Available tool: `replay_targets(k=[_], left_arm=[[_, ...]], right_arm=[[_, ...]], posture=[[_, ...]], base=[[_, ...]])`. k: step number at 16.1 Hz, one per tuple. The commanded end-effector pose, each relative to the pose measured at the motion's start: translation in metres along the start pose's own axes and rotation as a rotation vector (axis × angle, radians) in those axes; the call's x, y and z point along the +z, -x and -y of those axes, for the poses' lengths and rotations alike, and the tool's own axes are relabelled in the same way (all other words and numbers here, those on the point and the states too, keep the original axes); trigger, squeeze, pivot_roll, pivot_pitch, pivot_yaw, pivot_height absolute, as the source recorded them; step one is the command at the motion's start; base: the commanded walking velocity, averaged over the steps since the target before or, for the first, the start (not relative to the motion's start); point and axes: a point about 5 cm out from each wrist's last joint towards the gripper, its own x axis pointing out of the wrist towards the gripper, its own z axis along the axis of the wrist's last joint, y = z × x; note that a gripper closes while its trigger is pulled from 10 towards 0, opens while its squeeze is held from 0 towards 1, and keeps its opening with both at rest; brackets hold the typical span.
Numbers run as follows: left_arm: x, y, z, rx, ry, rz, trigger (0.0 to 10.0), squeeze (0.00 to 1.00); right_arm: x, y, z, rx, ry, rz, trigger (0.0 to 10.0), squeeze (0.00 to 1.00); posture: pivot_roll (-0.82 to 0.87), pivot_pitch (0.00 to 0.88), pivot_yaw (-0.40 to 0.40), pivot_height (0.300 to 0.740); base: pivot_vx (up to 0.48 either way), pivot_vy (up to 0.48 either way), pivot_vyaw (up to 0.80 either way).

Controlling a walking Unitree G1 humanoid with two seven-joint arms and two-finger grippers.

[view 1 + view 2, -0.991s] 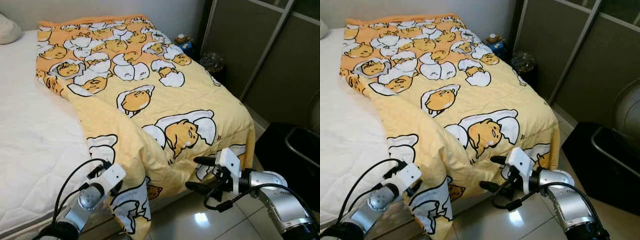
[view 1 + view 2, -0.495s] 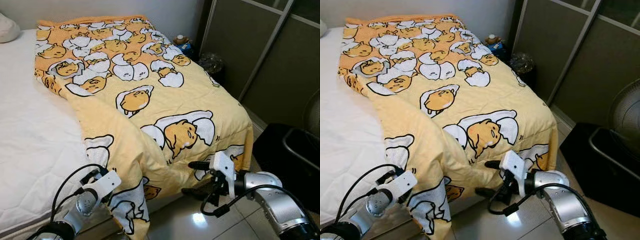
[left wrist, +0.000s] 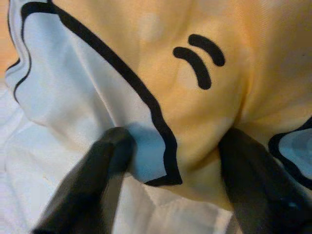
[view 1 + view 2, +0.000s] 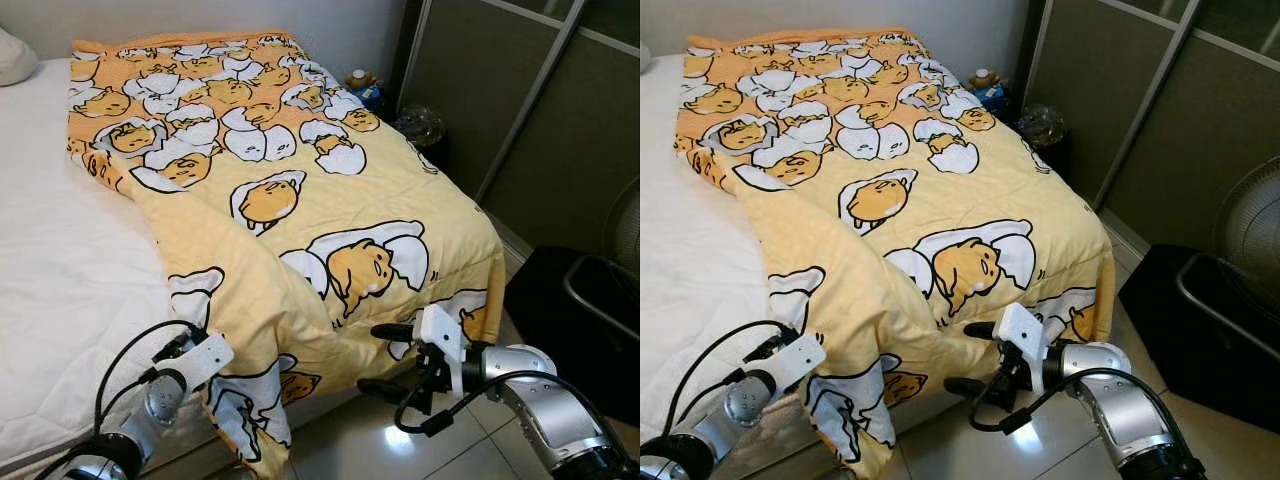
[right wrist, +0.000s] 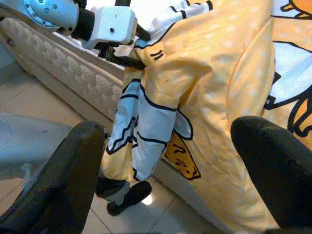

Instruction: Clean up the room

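On your left, the white mattress (image 4: 70, 270) of the bed lies bare. Your left end effector (image 4: 205, 372) is at the near edge of the bed, pushed into the hanging corner of the yellow blanket (image 4: 300, 210). In the left wrist view its two black fingers (image 3: 92, 180) sit on either side of a bunch of the cloth, pressing on it, so it is grasping the blanket.

The blanket has egg cartoons on it. It covers the right half of the bed, from the far end down to the near corner, and its edge hangs over the side toward the shiny tile floor (image 4: 400, 445).

Your right end effector (image 4: 385, 360) is down low by the near right corner of the bed, just beside the hanging blanket edge. Its fingers are spread wide apart, with nothing between them, so it is released.

Farther right you see grey sliding doors (image 4: 520, 100), a black box (image 4: 590, 300) on the floor, and part of a fan (image 4: 1250, 235).
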Motion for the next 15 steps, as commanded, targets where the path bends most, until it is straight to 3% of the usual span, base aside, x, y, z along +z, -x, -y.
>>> replay_targets(k=[1, 15], left_arm=[[-0.001, -0.001, -0.007, 0.011, -0.012, -0.001, 0.0, 0.0], [-0.011, 0.01, 0.003, -0.078, -0.073, 0.061, 0.0, 0.0]], right_arm=[[0.005, 0.001, 0.003, -0.009, 0.024, 0.003, 10.0, 1.0], [0.003, -0.005, -0.002, 0.004, -0.001, 0.024, 10.0, 1.0]], posture=[[-0.02, 0.0, -0.001, 0.74], [0.02, 0.01, -0.012, 0.74]], base=[[0.0, 0.0, 0.0], [0.0, 0.0, 0.0]])
